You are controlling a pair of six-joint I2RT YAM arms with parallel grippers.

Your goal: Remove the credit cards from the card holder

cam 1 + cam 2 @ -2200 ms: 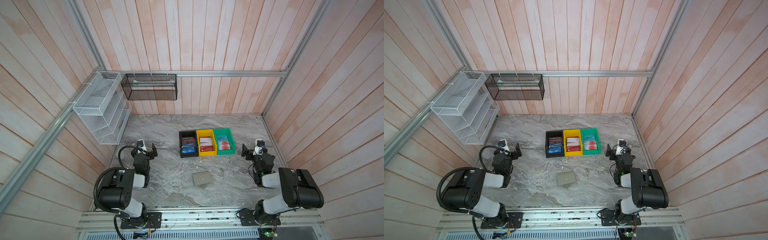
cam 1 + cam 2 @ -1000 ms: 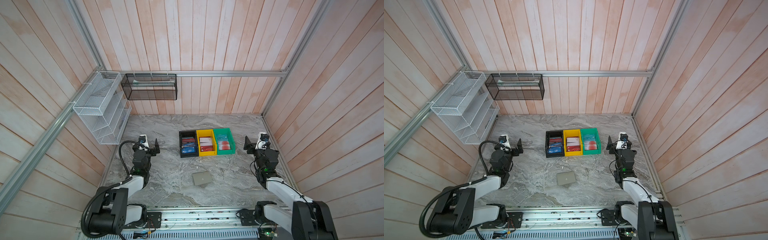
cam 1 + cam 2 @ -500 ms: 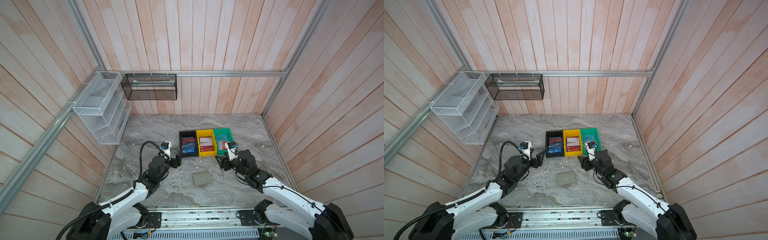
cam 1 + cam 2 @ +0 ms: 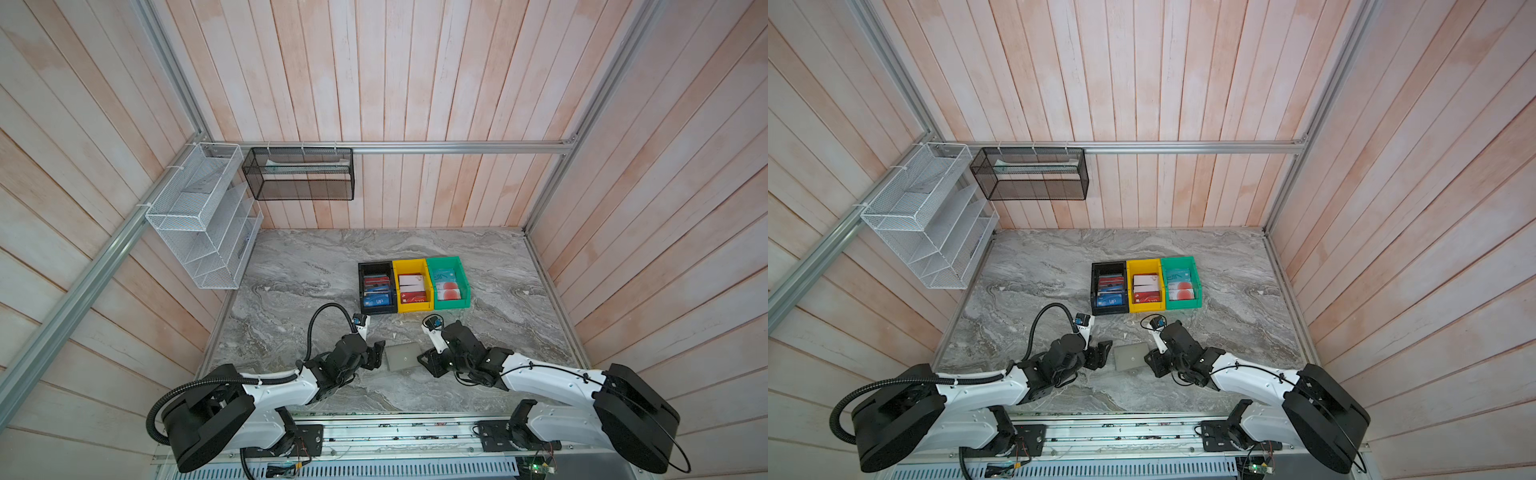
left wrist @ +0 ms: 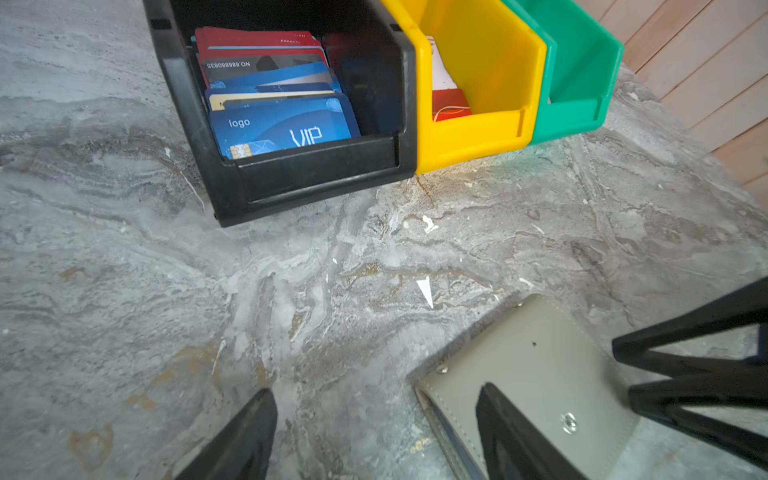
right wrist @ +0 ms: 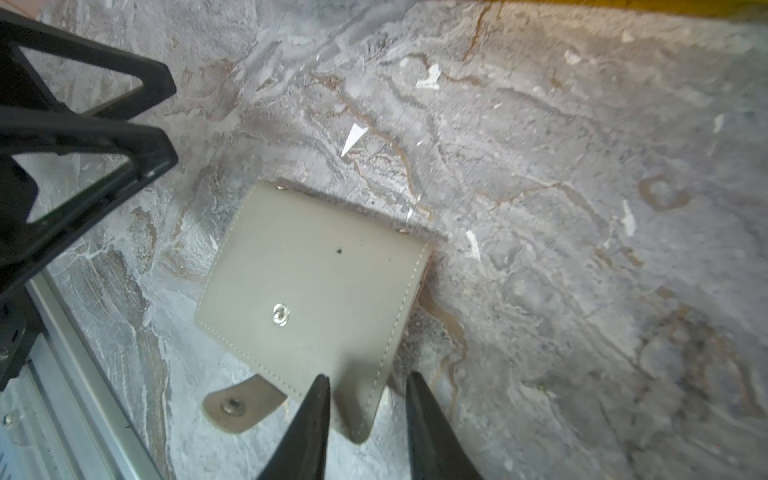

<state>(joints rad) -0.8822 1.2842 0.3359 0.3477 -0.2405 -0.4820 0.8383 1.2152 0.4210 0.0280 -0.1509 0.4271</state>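
R gripper (image 6: 368,432) narrow, jaws astride one corner of the card holder (image 6: 309,274), w/ a gap on one side. L gripper (image 5: 374,440) wide, one jaw over its edge. Card holder: grey, folded shut (snap tab loose), flat on worktop (image 6: 582,208) btw both.

The card holder (image 4: 402,356) lies flat near the front of the table (image 4: 299,274), between the left hand (image 4: 377,354) and the right hand (image 4: 424,360). Behind it three bins (image 4: 413,306) stand side by side, touching, with cards (image 4: 377,300) in them.
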